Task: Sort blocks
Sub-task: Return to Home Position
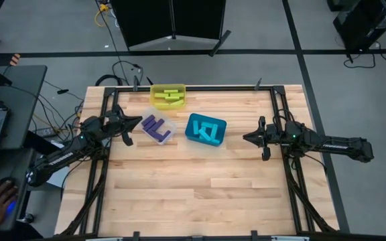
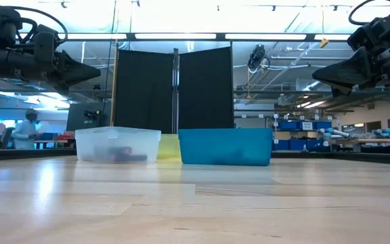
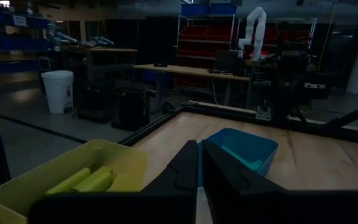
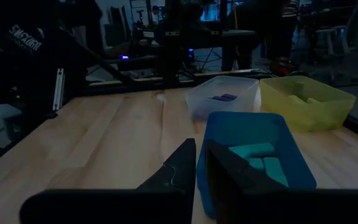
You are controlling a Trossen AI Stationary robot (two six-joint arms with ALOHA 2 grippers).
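Surface: we see a pale wooden surface (image 1: 200,201) framed in dark rails, carrying three bins in its far half.
Arms: we find the left arm (image 1: 66,154) along the left edge and the right arm (image 1: 334,142) along the right edge. Both are raised off the boards and point inward toward each other.
Bins: we place the yellow bin (image 1: 154,97) at the far edge, left of its middle. The clear bin (image 1: 171,126) sits just in front of it, and the teal bin (image 1: 191,120) is just beside the clear one, toward the right edge.
Tools: we see the left tool (image 1: 136,122) hovering just beside the clear bin, its fingers drawn to a narrow slit with nothing between them. The right tool (image 1: 246,138) hangs near the teal bin but apart from it, equally narrow and holding nothing.
Blocks: we find the yellow-green blocks (image 1: 171,95) lying in the yellow bin, the purple blocks (image 1: 156,127) in the clear bin and the cyan blocks (image 1: 208,132) in the teal bin.
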